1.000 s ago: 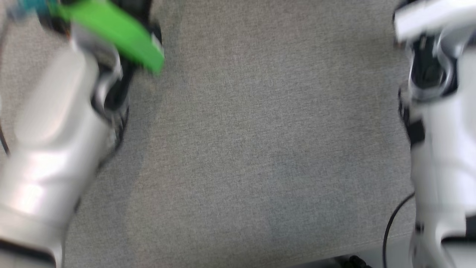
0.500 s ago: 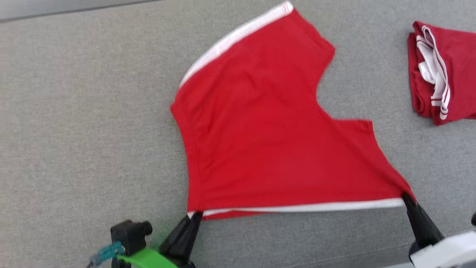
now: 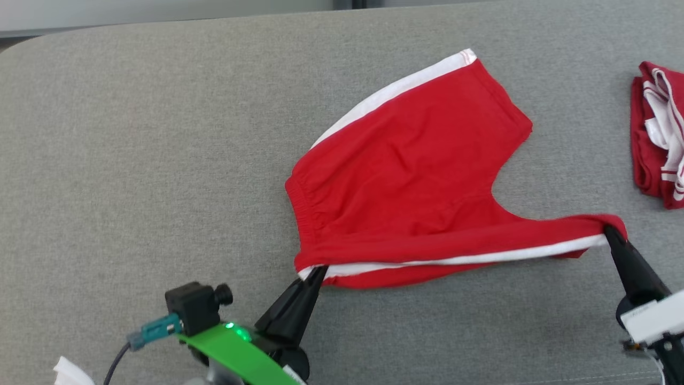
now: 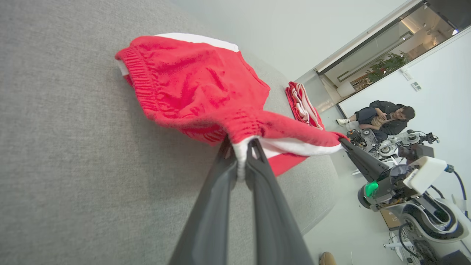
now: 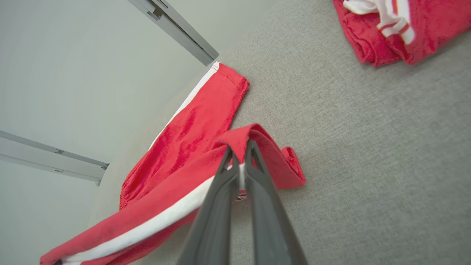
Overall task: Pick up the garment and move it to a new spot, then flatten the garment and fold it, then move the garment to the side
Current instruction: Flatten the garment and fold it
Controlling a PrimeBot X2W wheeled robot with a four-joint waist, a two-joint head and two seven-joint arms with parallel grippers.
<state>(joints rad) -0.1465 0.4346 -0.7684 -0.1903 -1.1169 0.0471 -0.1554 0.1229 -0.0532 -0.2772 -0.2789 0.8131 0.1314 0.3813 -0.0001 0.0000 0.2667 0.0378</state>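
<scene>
The garment is a pair of red shorts with white side stripes, lying on the grey cloth table. Its near edge is lifted and pulled taut between both grippers, folding back over the rest. My left gripper is shut on the waistband corner at the near left. My right gripper is shut on the leg hem corner at the near right. The far leg still rests flat on the table.
A second red and white garment lies folded at the table's far right edge. In the left wrist view a person sits on the floor beyond the table, beside other robot hardware. Bare grey cloth spreads to the left.
The head camera swung up from the forearms to the table. Over the last half second both grippers carried the garment's near edge away from me, and the cloth now bunches and folds over.
</scene>
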